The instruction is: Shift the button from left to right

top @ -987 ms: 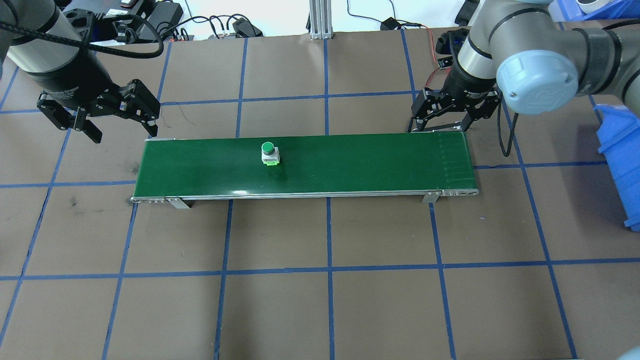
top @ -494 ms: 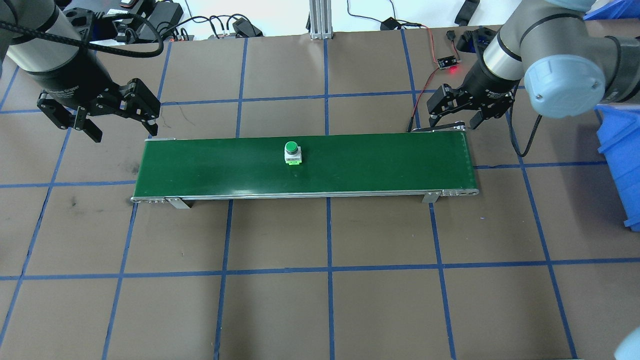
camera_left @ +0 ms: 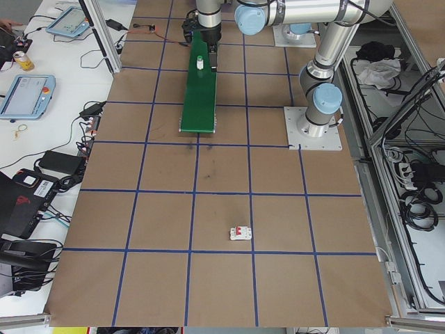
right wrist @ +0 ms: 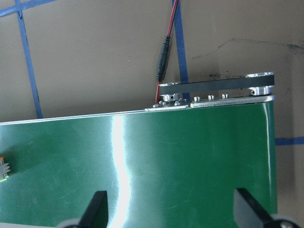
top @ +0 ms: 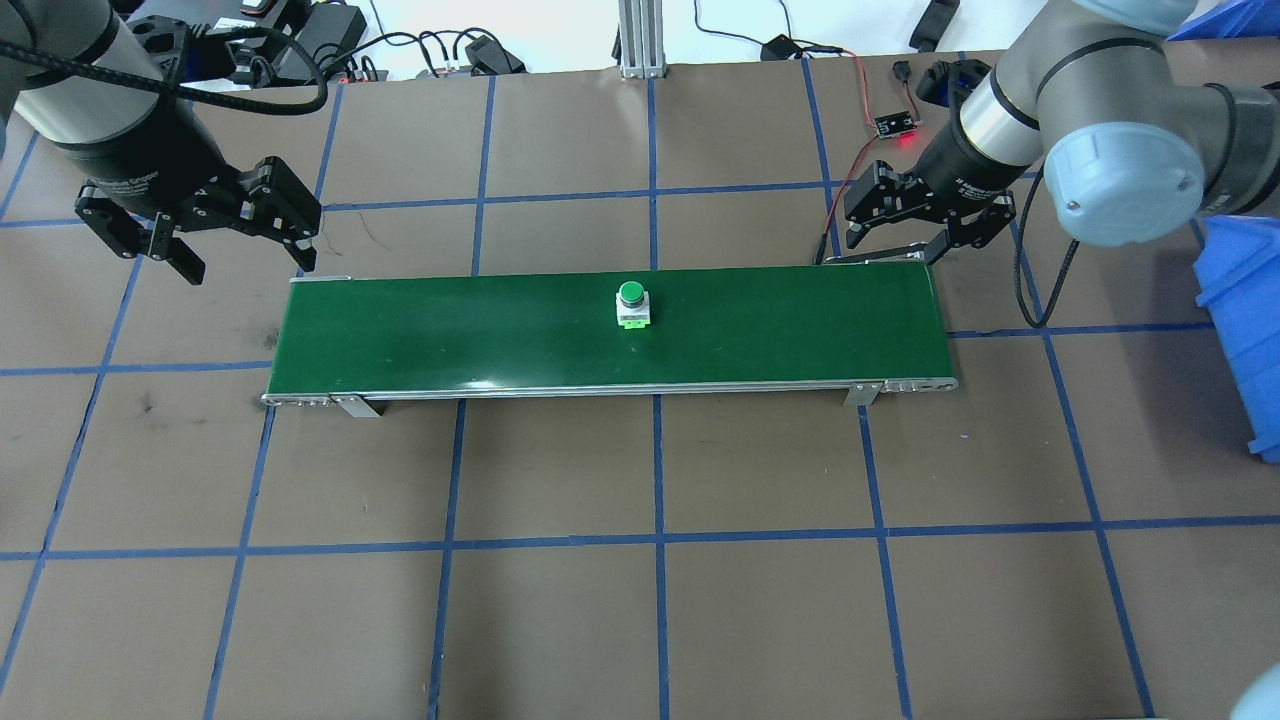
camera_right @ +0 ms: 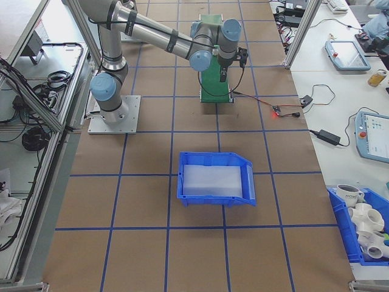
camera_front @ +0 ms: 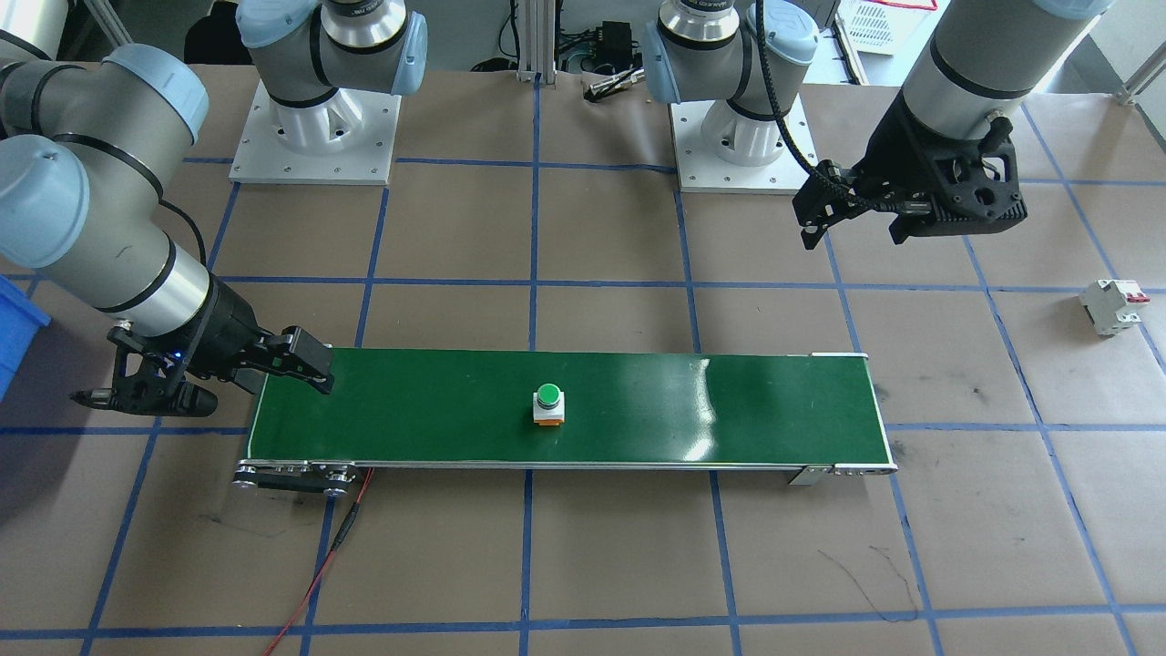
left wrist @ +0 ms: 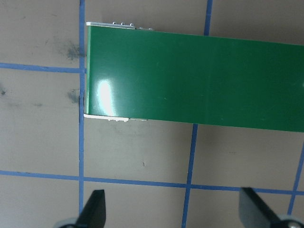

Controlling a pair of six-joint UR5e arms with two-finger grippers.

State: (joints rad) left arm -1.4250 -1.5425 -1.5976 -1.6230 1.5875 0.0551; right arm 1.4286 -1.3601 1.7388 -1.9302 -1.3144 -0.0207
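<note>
In the front-facing view, we are seeing the button (camera_front: 547,404) standing upright on the green belt (camera_front: 729,410), roughly at mid-length, untouched by either arm. The right gripper (camera_front: 205,387) is hanging low at the belt's right end with its jaws spread and nothing between them; the left gripper (camera_front: 861,208) is hovering above the table near the belt's left end, also spread and empty. A white breaker (camera_front: 1111,305) is lying on the table well apart from the belt. In the overhead view, the button (top: 632,304) is sitting near the belt's (top: 420,330) centre, between the left gripper (top: 195,235) and the right gripper (top: 905,220). In the two side views, the grippers are too small for us to judge, and a blue bin (camera_right: 216,177) is standing well apart from the belt. In the left wrist view, we are looking past two spread fingertips (left wrist: 95,206) at the belt's bare left end. In the right wrist view, the fingertips (right wrist: 97,204) are likewise spread, and only an edge of the button (right wrist: 3,170) is showing at the frame's left border. We are judging the task about half done: the button is midway along and must yet reach the right end, where the right gripper appears placed to receive it.
</note>
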